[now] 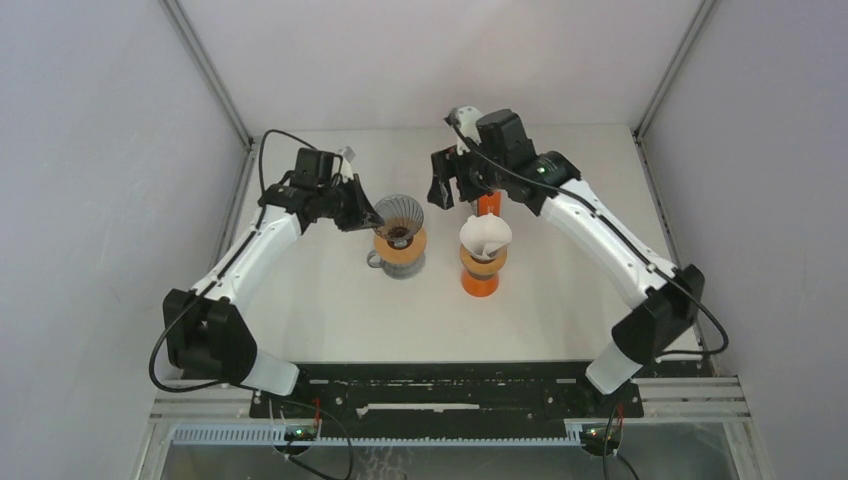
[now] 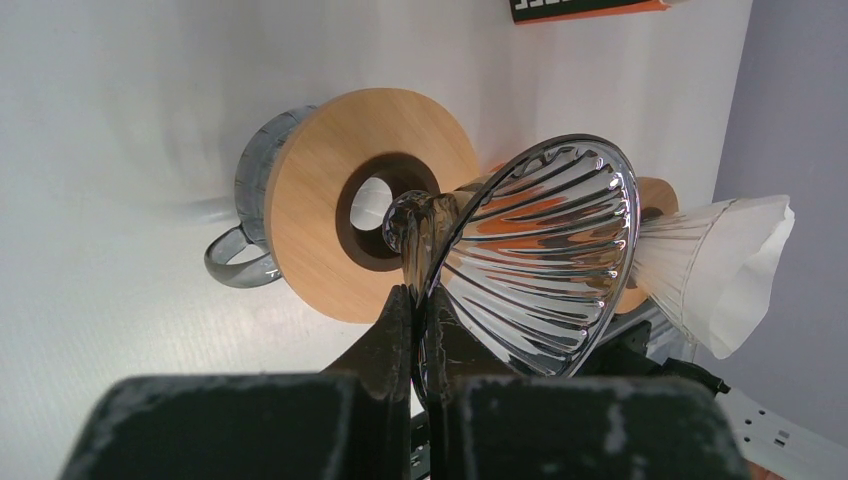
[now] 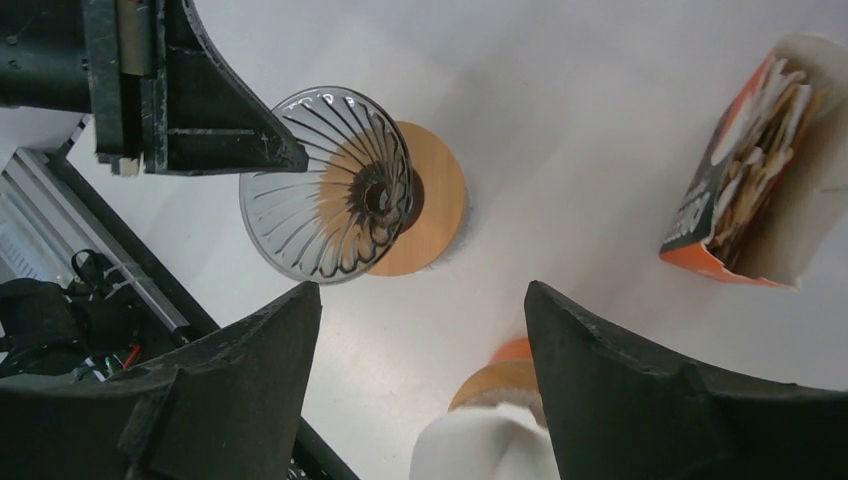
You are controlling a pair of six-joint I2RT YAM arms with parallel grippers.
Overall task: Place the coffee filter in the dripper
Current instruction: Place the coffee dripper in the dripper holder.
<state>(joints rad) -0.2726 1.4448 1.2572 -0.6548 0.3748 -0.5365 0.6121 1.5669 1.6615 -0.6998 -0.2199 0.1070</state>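
Note:
A white paper coffee filter (image 1: 486,235) sits in a ribbed dripper on a wooden collar over an orange stand (image 1: 480,278). It shows at the bottom of the right wrist view, filter (image 3: 480,445), and at the right of the left wrist view, filter (image 2: 735,270). My right gripper (image 1: 452,192) hovers just behind it, open (image 3: 420,300), nothing between the fingers. My left gripper (image 1: 365,215) is shut (image 2: 432,300) on the rim of a clear glass dripper (image 2: 540,260), tilted above a wooden disc (image 2: 330,190) on a grey mug (image 1: 385,262).
An orange box of filters (image 3: 750,170) stands open behind the stand, close to my right arm. The glass dripper (image 3: 320,200) and the left gripper (image 3: 200,120) are near the right gripper. Grey walls enclose the white table (image 1: 330,310).

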